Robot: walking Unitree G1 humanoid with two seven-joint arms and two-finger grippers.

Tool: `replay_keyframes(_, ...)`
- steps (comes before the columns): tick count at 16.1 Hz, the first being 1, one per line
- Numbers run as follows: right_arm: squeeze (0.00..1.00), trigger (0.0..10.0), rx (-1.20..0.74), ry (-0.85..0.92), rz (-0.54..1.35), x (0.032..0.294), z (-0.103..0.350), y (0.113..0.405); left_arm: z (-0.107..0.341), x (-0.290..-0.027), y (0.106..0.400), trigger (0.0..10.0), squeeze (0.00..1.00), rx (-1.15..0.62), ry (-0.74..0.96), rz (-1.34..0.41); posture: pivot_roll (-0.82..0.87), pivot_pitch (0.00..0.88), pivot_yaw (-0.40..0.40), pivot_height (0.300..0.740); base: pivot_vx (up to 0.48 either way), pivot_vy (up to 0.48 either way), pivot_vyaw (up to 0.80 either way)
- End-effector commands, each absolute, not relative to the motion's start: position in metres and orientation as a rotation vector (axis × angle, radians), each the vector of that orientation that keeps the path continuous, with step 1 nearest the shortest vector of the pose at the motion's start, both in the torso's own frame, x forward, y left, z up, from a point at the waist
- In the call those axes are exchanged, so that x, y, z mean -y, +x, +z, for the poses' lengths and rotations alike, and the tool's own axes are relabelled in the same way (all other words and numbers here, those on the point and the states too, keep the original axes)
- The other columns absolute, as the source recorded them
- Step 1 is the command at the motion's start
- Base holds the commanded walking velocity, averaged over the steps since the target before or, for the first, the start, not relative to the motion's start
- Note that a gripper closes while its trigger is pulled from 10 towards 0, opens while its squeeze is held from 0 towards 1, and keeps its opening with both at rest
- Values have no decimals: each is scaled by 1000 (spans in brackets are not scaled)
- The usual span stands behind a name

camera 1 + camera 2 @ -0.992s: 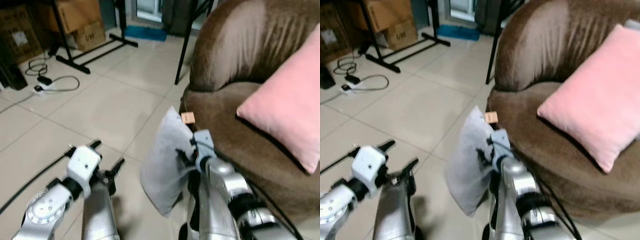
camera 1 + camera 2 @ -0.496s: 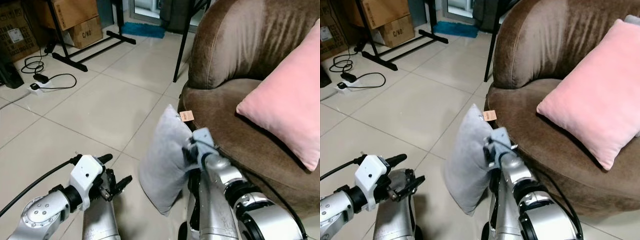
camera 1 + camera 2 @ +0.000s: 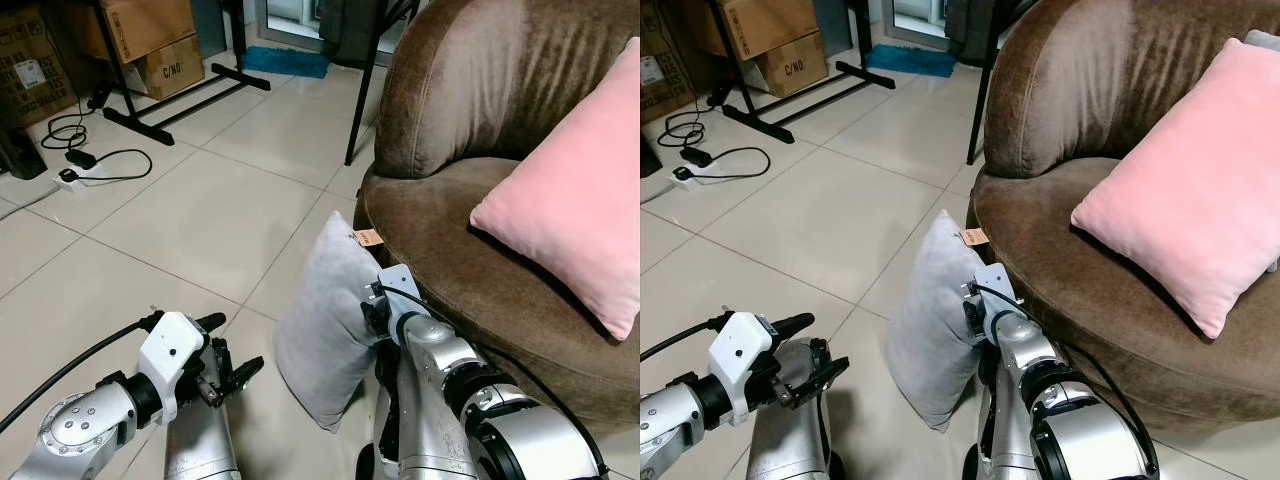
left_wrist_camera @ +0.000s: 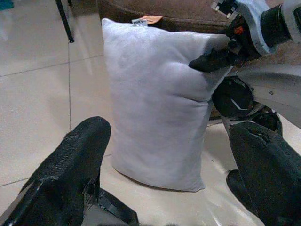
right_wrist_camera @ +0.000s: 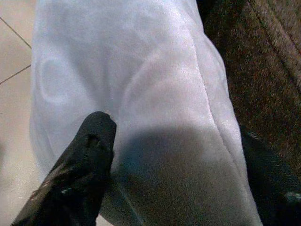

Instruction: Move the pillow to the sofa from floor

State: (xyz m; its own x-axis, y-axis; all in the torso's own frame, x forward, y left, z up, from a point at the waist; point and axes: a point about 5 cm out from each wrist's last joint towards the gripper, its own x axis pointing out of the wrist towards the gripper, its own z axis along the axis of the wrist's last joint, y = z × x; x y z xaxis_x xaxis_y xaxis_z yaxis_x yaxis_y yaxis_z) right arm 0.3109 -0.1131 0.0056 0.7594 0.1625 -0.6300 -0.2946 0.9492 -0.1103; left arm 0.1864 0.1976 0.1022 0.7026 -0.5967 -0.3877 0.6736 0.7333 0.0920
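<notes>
The grey pillow [image 3: 328, 330] stands on edge low in the middle of the frame, its bottom corner on the tiled floor [image 3: 190, 215] and its right side just beside the front of the brown sofa [image 3: 470, 250]. So the main part of the job is not done — the pillow is not yet on the seat.

My right gripper [image 3: 372, 312] is at the pillow's right edge, about halfway up. In the right wrist view my black fingers [image 5: 80, 174] sit either side of the fabric, pressed into it, so I judge them closed on that edge — a pinch, not a deep hold.

My left gripper [image 3: 228, 372] hovers at the lower left of the frame, apart from the pillow. Its fingers [image 4: 75, 155] are spread wide with nothing between them; the pillow shows between them but well ahead.

What is left, as I judge it: lift the pillow clear of the floor, carry it up and right over the seat edge, and set it down near the pink cushion [image 3: 570, 210] at the right of the frame.
</notes>
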Motion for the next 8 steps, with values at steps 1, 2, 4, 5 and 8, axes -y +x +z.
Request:
replay_keyframes(1,0,0,-670,-198,258,112,6,312,106,-196,188,10000,0,-341,248,-728,-4,0,-48,406,0,0,0)
replay_keyframes(2,0,0,-667,-197,265,111,7,312,106,-197,188,10000,0,-342,248,-730,-4,0,-47,406,0,0,0)
replay_keyframes(4,0,0,-665,-197,272,110,7,312,106,-197,189,10000,0,-342,251,-732,-3,0,-47,406,0,0,0)
replay_keyframes(5,0,0,-665,-196,275,110,7,312,106,-197,190,10000,0,-342,251,-733,-2,0,-47,406,0,0,0)
replay_keyframes(8,0,0,-659,-222,297,110,8,313,105,-196,194,10000,0,-344,259,-748,-4,0,-43,406,0,0,0)
